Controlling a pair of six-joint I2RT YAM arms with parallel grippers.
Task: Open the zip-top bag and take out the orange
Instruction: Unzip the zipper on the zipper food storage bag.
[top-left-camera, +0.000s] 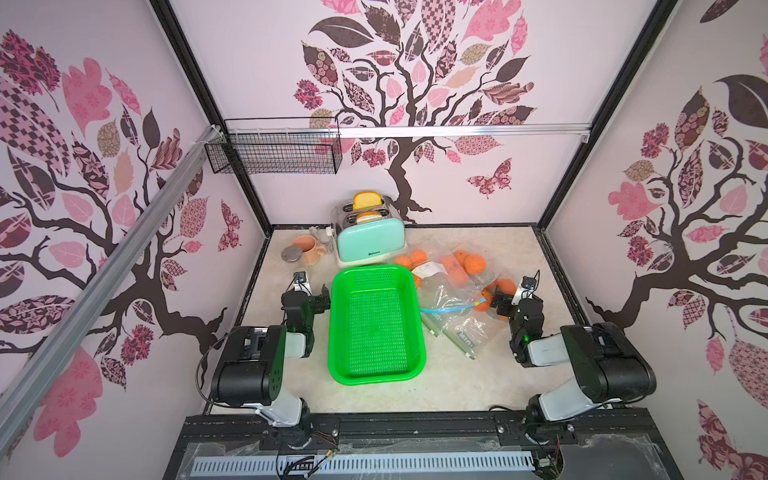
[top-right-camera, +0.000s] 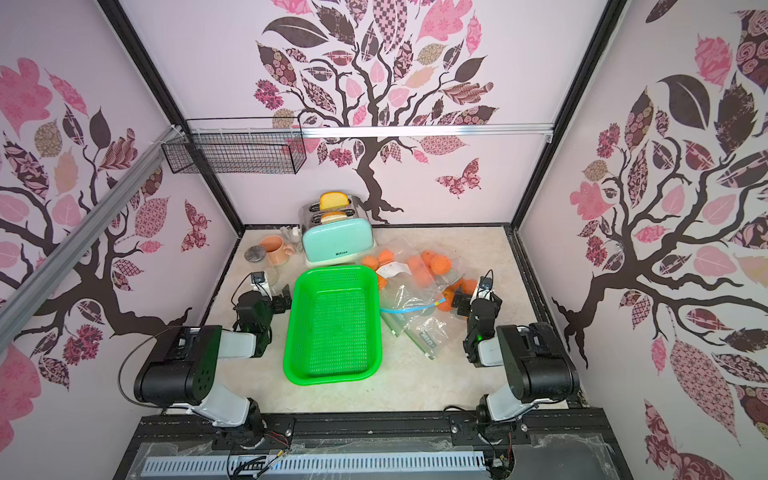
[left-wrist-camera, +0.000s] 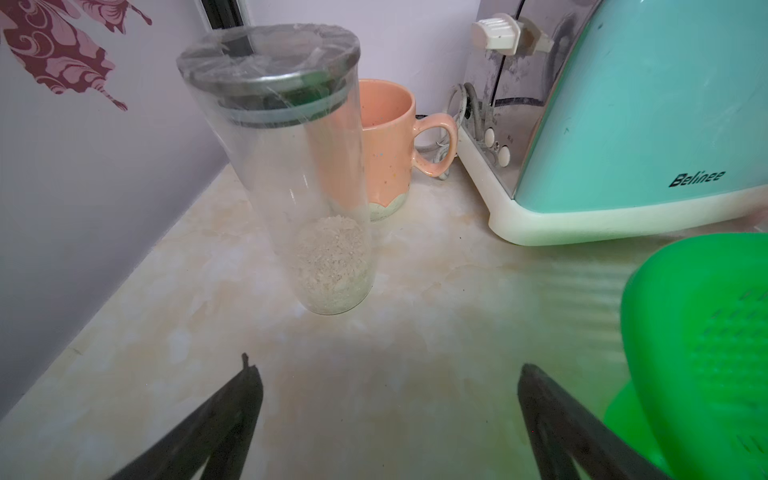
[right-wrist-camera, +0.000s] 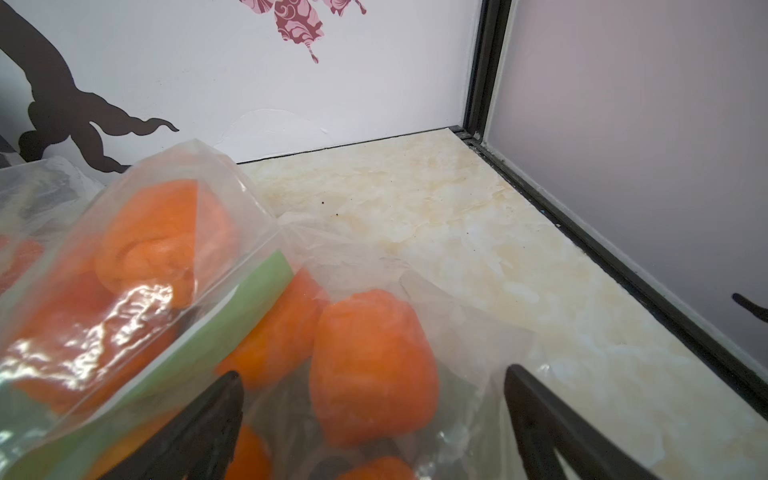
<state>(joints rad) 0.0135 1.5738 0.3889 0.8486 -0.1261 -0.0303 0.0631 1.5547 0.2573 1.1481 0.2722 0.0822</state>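
Note:
Several clear zip-top bags (top-left-camera: 446, 291) lie in a heap right of the green basket, with oranges (top-left-camera: 475, 264) inside them. One bag's blue-green zip strip (top-left-camera: 446, 309) runs toward my right gripper (top-left-camera: 496, 301), which hangs open at the heap's right end. In the right wrist view an orange (right-wrist-camera: 370, 365) under clear plastic sits between the spread fingers of that gripper (right-wrist-camera: 373, 374), touching neither, and a green zip strip (right-wrist-camera: 232, 324) crosses beside it. Whether any bag's zip is open I cannot tell. My left gripper (top-left-camera: 322, 297) is open and empty by the basket's left rim, over bare table (left-wrist-camera: 388, 370).
The green basket (top-left-camera: 376, 270) stands mid-table. Behind it are a mint toaster (top-left-camera: 370, 243) with bread, a peach mug (top-left-camera: 309, 249) and a lidded clear jar (left-wrist-camera: 291, 166). A wire basket (top-left-camera: 274, 151) hangs on the back wall. Walls close in on both sides.

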